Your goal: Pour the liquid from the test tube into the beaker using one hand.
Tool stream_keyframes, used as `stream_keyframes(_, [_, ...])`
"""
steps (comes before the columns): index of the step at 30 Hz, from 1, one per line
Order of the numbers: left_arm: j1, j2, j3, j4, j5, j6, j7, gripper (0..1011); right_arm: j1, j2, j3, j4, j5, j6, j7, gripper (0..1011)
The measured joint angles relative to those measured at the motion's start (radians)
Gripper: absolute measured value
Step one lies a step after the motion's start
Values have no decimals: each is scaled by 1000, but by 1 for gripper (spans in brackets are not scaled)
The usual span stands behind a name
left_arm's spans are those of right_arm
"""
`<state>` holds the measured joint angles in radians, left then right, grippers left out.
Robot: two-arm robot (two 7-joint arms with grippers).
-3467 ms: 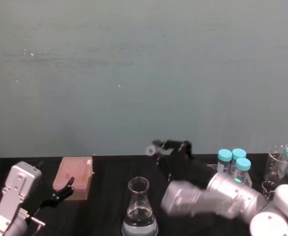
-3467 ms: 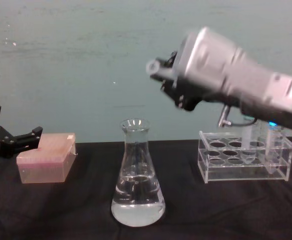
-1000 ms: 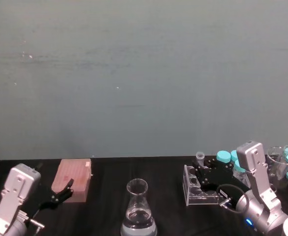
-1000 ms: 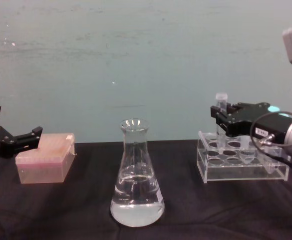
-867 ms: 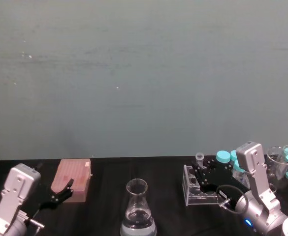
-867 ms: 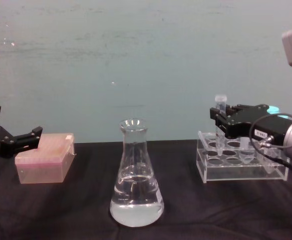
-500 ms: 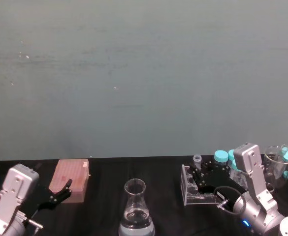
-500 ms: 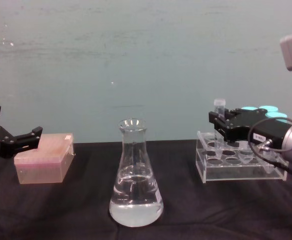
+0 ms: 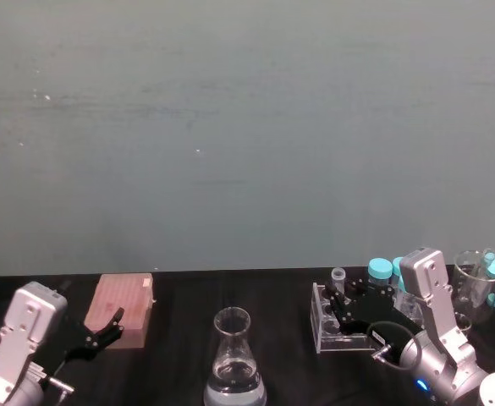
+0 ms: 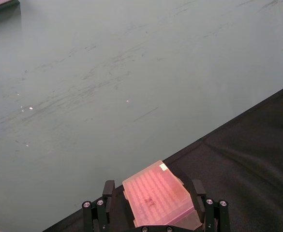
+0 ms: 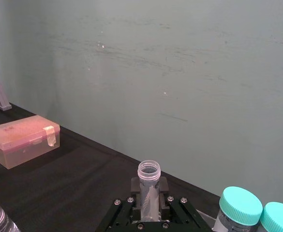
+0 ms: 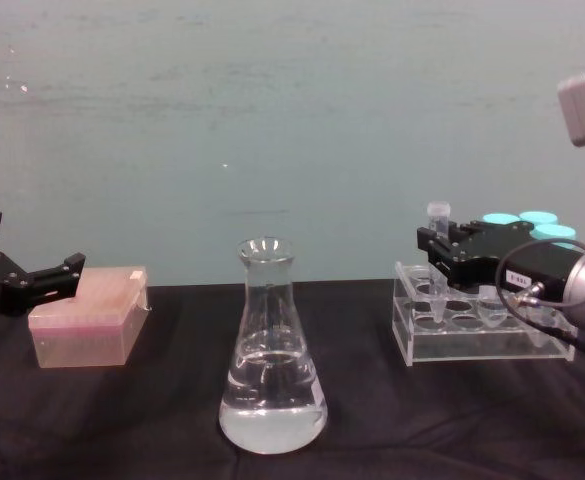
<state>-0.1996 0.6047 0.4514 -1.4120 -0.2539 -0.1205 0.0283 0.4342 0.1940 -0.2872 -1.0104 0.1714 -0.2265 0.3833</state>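
The test tube (image 12: pixel 438 217) stands upright with my right gripper (image 12: pixel 442 246) shut on it just below its open rim. Its lower end reaches into a front-left hole of the clear tube rack (image 12: pixel 484 340). The right wrist view has the test tube (image 11: pixel 148 185) pinched between the two black fingers (image 11: pixel 135 187). From the head camera, the right gripper (image 9: pixel 342 301) sits over the rack's left end. The beaker (image 12: pixel 272 350), a tall conical flask, stands at centre, well left of the rack, with clear liquid (image 12: pixel 273 412) in its base. I cannot tell whether liquid is in the tube.
My left gripper (image 12: pixel 32 282) rests open at the far left, its fingers either side of a pink lidded box (image 12: pixel 87 322). Turquoise-capped tubes (image 11: pixel 240 202) stand in the rack. A glass beaker (image 9: pixel 477 288) holding small items is at the far right.
The right arm swung away from above the flask to the rack, turned the tube upright and lowered it a little into the rack. The left arm stayed still.
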Motion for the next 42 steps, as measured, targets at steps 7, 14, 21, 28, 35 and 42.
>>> stream_keyframes(7, [0, 0, 0, 0, 0, 0, 0, 1000, 0, 0, 0, -1, 0, 1, 0, 372])
stream_keyframes(14, [0, 0, 0, 0, 0, 0, 0, 1000, -1, 1, 1, -2, 1, 1, -1, 599])
stream_keyframes(21, [0, 0, 0, 0, 0, 0, 0, 1000, -1, 1, 1, -2, 2, 2, -1, 814])
stream_keyframes(28, [0, 0, 0, 0, 0, 0, 0, 1000, -2, 1, 1, -2, 2, 2, -1, 994])
stream_keyframes(35, [0, 0, 0, 0, 0, 0, 0, 1000, -2, 1, 1, -2, 2, 2, -1, 1004])
stream_keyframes(42, [0, 0, 0, 0, 0, 0, 0, 1000, -2, 1, 1, -2, 2, 2, -1, 1004])
